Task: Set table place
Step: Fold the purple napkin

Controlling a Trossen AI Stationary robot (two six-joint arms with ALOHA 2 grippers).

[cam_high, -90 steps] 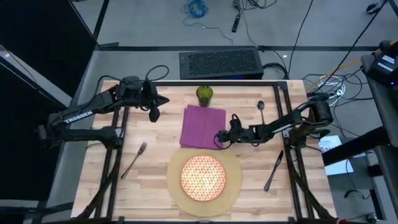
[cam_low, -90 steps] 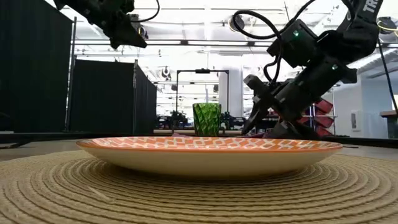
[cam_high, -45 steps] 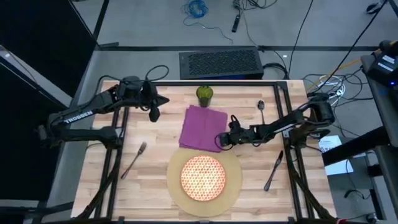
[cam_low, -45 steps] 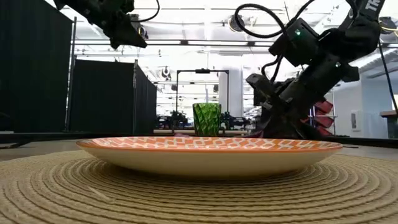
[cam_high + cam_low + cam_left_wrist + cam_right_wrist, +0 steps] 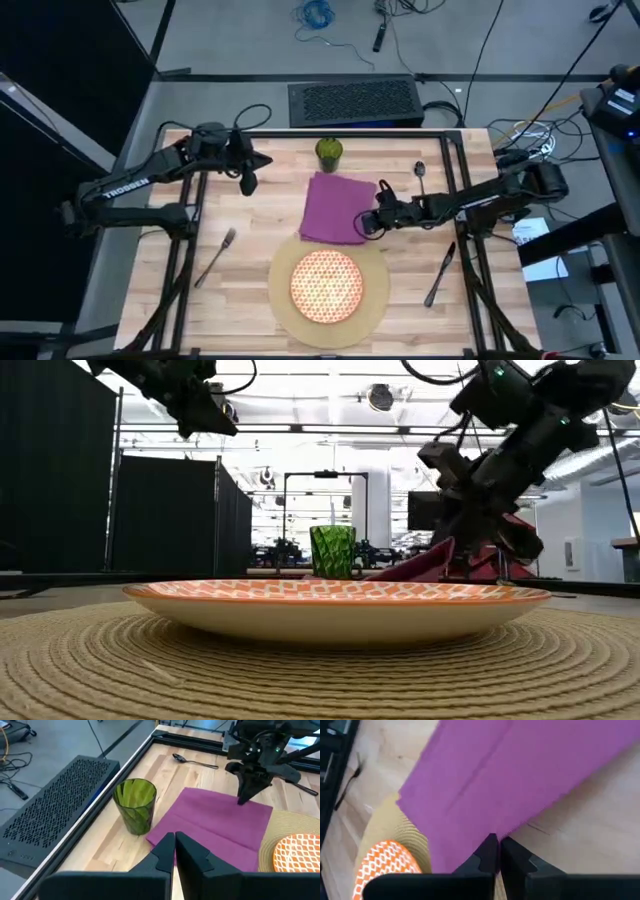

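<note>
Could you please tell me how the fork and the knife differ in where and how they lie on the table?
The fork lies left of the mat, on the left gripper's side; the knife lies right of it, beyond the right gripper. The fork looks shorter and pale silver, the knife longer and darker. Both lie flat on bare wood, slanted alike, untouched by either gripper.

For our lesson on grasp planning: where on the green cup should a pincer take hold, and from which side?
Probably grip the cup across its side wall near mid-height, coming from the left, where the left pincer hangs. It stands upright with tapering walls; the napkin, held by the right pincer, lies close in front of it.
</note>
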